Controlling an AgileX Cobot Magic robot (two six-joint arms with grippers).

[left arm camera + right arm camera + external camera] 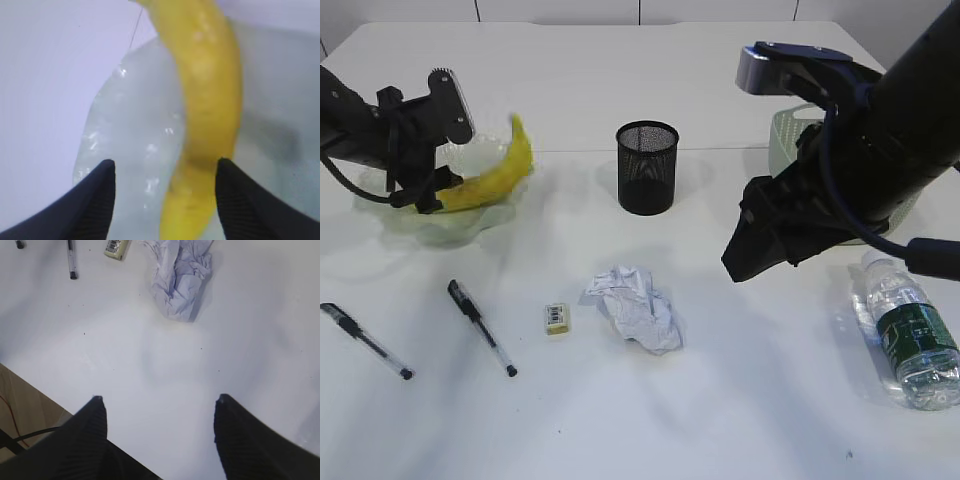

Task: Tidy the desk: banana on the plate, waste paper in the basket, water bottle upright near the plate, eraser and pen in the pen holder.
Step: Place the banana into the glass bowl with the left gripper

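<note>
The yellow banana (500, 172) lies on the clear glass plate (470, 225) at the left. My left gripper (425, 195) is at its near end, open. In the left wrist view the banana (210, 100) runs between the spread jaws of the left gripper (165, 161), close to the right finger, over the plate (130, 130). My right gripper (745, 265) hovers open and empty right of the waste paper (635, 305). The water bottle (910, 330) lies on its side at the right. An eraser (557, 318) and two pens (480, 327) (365, 340) lie in front. The mesh pen holder (647, 167) stands in the middle.
A pale green basket (790, 135) sits at the back right, mostly behind the right arm. The right wrist view shows the right gripper (160, 397) over bare table, with the waste paper (177, 275), eraser (116, 247) and a pen (71, 257) beyond it.
</note>
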